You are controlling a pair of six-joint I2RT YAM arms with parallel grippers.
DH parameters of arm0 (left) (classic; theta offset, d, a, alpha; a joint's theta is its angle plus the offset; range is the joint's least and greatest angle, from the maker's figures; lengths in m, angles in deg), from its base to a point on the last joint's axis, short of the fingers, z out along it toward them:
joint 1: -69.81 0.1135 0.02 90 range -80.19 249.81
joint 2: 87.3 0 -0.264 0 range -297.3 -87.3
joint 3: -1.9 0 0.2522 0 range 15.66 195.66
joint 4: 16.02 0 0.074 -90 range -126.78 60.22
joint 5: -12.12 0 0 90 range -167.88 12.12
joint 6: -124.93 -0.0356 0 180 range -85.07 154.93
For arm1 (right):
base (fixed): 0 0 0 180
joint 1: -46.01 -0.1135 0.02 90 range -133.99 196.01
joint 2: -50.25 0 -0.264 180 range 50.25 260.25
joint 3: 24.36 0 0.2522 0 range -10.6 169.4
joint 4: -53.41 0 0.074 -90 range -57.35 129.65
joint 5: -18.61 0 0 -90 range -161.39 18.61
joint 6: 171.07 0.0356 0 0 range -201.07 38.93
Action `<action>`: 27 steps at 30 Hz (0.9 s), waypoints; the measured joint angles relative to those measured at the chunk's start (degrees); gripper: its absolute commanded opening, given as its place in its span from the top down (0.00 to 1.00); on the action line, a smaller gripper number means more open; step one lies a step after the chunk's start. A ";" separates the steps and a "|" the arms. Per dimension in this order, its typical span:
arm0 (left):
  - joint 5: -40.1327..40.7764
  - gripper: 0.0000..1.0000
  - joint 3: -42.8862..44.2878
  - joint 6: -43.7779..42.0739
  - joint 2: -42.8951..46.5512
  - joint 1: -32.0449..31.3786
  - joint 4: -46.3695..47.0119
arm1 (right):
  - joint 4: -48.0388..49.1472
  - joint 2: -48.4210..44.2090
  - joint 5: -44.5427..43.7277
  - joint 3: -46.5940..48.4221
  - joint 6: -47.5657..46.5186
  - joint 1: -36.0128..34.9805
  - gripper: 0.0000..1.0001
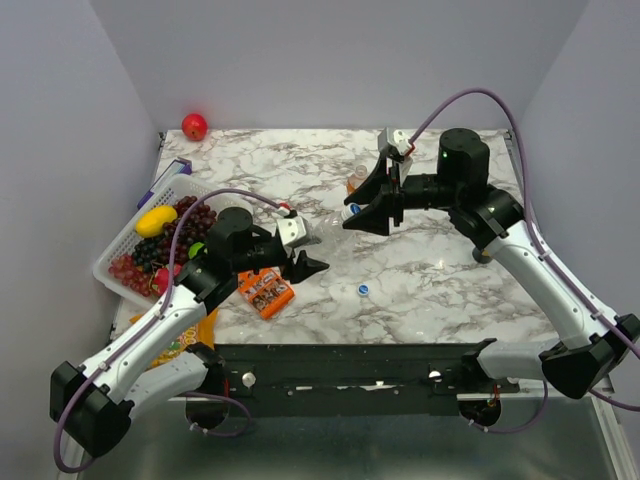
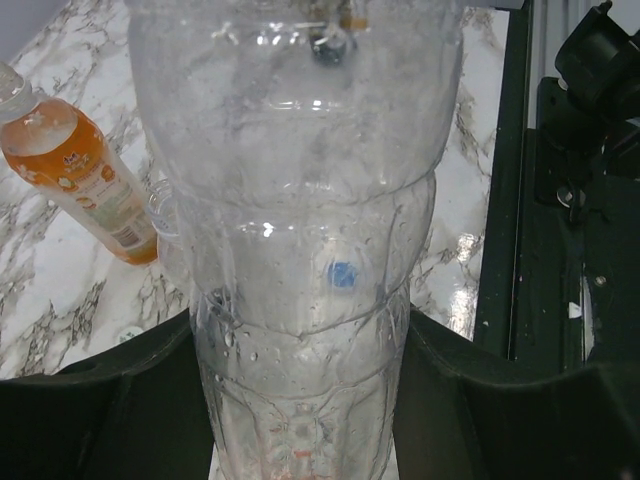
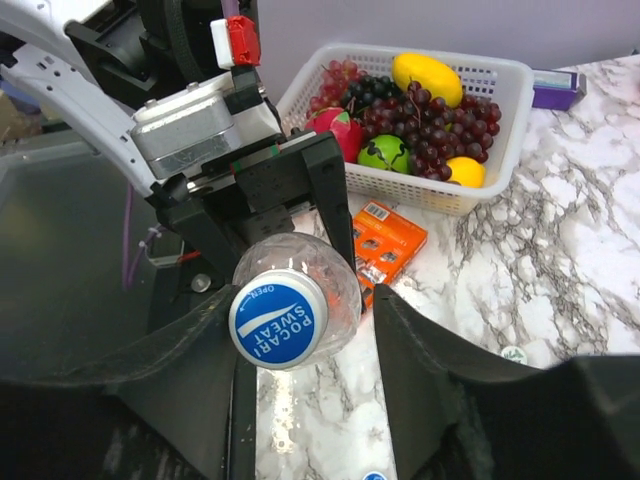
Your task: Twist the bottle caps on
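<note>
My left gripper (image 1: 305, 258) is shut on the base end of a clear bottle (image 1: 328, 228) and holds it tilted, cap end up, above the table; the bottle fills the left wrist view (image 2: 300, 250). A blue cap (image 3: 278, 320) printed POCARI SWEAT sits on its mouth. My right gripper (image 1: 362, 208) is open around that cap, one finger (image 3: 200, 370) touching it, the other finger (image 3: 430, 350) apart. The orange bottle (image 1: 357, 180) stands behind, also seen in the left wrist view (image 2: 80, 170). A loose blue cap (image 1: 363, 290) lies on the table. A whitish cap (image 3: 513, 354) lies nearby.
A white basket (image 1: 118, 232) of grapes and other fruit stands at the left. An orange packet (image 1: 265, 292) lies by the front edge. A red apple (image 1: 194, 126) sits at the back left corner. A purple box (image 3: 558, 88) lies behind the basket.
</note>
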 measured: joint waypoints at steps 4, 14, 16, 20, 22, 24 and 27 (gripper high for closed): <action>-0.50 1.00 0.46 1.16 -0.94 0.00 0.98 | 4.83 0.00 1.16 -1.70 6.38 0.00 0.51; -0.26 1.00 0.66 6.08 -2.71 -0.13 4.63 | 12.50 -0.07 -1.97 -3.72 16.90 0.13 0.94; 2.64 1.00 0.66 6.75 -3.23 -1.11 5.97 | 11.89 0.20 -5.18 -2.80 18.10 0.07 0.99; 16.35 1.00 0.85 6.99 -3.93 -6.97 8.98 | 7.28 1.75 -14.03 2.01 20.41 -0.70 0.99; 20.20 0.46 1.36 6.95 -4.33 -8.37 9.66 | 6.38 2.19 -15.89 3.37 20.48 -0.81 0.99; 21.64 0.14 1.90 6.95 -4.57 -8.70 9.60 | 6.21 2.29 -16.48 3.87 20.28 -0.81 1.00; 21.11 0.01 1.90 5.66 -4.13 -8.70 8.81 | 5.07 2.19 -16.46 4.35 18.38 -0.81 0.99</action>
